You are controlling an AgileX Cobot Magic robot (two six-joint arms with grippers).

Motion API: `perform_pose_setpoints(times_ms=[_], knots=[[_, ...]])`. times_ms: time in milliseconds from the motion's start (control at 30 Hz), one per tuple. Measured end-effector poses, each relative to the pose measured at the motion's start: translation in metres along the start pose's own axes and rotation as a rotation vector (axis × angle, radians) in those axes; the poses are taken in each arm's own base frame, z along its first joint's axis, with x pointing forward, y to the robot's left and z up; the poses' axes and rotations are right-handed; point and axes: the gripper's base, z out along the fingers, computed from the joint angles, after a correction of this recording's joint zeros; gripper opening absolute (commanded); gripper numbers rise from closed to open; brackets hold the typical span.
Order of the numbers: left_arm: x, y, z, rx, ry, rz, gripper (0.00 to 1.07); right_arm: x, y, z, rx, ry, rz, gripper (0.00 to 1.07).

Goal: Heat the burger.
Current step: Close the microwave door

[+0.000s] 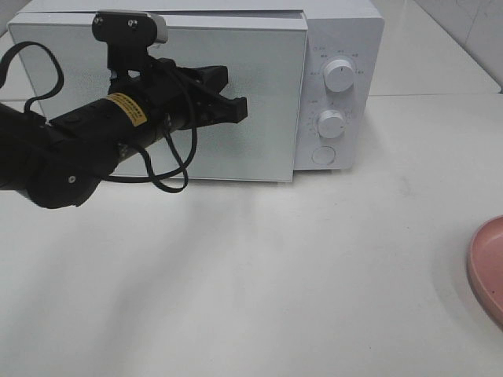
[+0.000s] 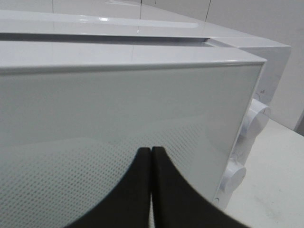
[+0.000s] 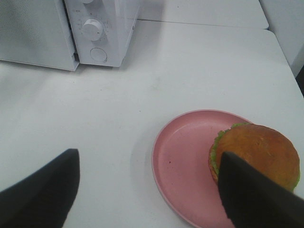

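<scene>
The burger (image 3: pixel 259 149), with a glossy brown bun and green lettuce, sits on the pink plate (image 3: pixel 185 161) on the table's right side. My right gripper (image 3: pixel 148 156) hovers above the plate, open, with one finger over the burger's near side and nothing between its fingers. The white microwave (image 1: pixel 346 47) stands at the back, its door (image 1: pixel 267 71) slightly ajar from the body. My left gripper (image 1: pixel 240 110) is shut and empty, with its tips (image 2: pixel 151 151) pointing at the door front; I cannot tell whether they touch it. The exterior view shows only the plate's edge (image 1: pixel 486 267), not the burger.
Two knobs (image 1: pixel 339 75) (image 1: pixel 332 123) and a round button (image 1: pixel 324 155) sit on the microwave's right panel. A black cable (image 1: pixel 169 177) loops under the left arm. White tabletop (image 1: pixel 259 275) spreads between microwave and plate.
</scene>
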Motion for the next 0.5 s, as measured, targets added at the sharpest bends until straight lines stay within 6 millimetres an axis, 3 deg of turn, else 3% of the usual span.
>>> perform_pose_setpoints(times_ms=[500], knots=[[-0.001,-0.014,0.046,0.033,0.01,0.029,0.0,0.0,0.0,0.0,0.0,0.0,0.0,0.76]])
